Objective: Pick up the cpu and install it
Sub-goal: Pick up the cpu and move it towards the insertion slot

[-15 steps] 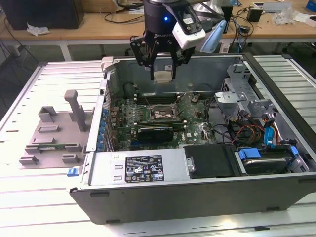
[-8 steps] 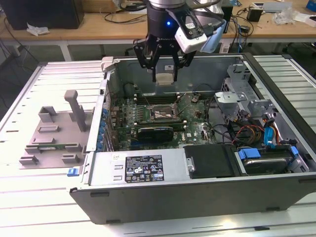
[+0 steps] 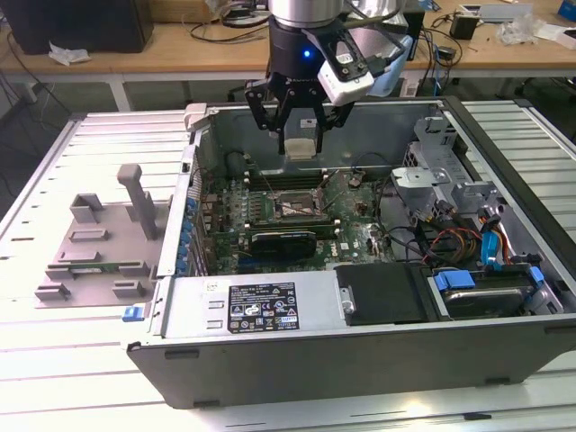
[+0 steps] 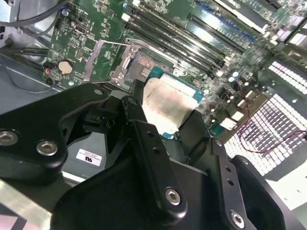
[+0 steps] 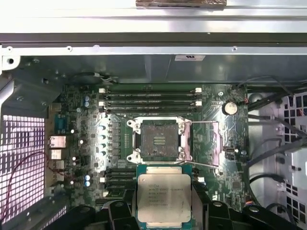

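Cannot follow the arm (image 3: 306, 22) past the top edge of the exterior view. Cannot trace there the full outline of the cpu (image 3: 302, 149), tucked inside the gripper (image 3: 302, 144). In the second wrist view, cannot see the cpu's near half behind the black fingers (image 4: 149, 158), nor part of the socket (image 4: 136, 64) behind the cpu. In the first wrist view, find the gripper cut by the picture's edge, most of it out of frame.

Exterior view: elevated, oblique, well off the open computer case (image 3: 360, 355). Both wrist views: close above its motherboard (image 5: 81, 124) (image 4: 81, 38), facing down, sharing the socket (image 5: 158, 139) (image 4: 141, 64).
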`<state>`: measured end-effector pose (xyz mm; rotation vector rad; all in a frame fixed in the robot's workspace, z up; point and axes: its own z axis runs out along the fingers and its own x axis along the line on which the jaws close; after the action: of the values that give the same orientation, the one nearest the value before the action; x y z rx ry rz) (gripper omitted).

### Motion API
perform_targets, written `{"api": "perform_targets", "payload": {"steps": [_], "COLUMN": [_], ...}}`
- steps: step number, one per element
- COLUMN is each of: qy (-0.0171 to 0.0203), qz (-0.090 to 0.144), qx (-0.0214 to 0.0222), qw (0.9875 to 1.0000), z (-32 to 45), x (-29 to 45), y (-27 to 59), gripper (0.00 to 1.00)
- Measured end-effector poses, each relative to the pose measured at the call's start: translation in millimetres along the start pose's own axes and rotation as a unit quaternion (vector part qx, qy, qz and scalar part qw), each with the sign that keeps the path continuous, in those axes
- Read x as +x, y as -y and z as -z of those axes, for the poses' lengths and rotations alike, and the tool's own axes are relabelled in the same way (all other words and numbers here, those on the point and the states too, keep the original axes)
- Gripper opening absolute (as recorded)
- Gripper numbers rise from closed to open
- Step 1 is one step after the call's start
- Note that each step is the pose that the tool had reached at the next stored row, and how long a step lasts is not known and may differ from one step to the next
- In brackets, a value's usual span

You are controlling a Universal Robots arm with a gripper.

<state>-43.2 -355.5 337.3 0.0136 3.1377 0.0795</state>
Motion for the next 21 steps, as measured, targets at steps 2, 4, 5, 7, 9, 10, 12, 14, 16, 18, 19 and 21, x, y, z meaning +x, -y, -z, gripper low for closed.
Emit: {"api": "perform_targets", "payload": {"steps": [2,4,5,7,9,10,12,14,16,18,19,21], "qy": [0.0000,0.0000,-0.0001,-0.0004,-0.0010,-0.0013,-0.0016,-0.0019,-0.0019,-0.0019,-0.0019,-0.0019], "qz": [0.000,0.000,0.000,0.000,0.000,0.000,0.001,0.001,0.001,0.001,0.001,0.001], "qx": [0.0001,0.0000,0.0000,0.0000,0.0000,0.0001,0.0000,0.0001,0.0000,0.0000,0.0000,0.0000], "qw": [1.0000,1.0000,1.0000,1.0000,1.0000,1.0000,1.0000,1.0000,1.0000,1.0000,1.0000,1.0000], "z": [-7.9,-14.3,-16.2,-21.2,-26.0,-28.8,-32.9,-37.1,-42.5,-46.8,-49.5,-57.5], "x": [-0.3,-1.1,-1.5,-2.7,-4.1,-4.7,-4.8,-4.8,-4.8,-4.8,-4.8,-4.7], "y": [-4.6,-9.7,-11.2,-13.8,-15.2,-16.0,-18.0,-18.9,-19.0,-18.9,-18.8,-18.6], "gripper": [0.54,0.54,0.54,0.54,0.54,0.54,0.54,0.54,0.54,0.54,0.54,0.54]}}
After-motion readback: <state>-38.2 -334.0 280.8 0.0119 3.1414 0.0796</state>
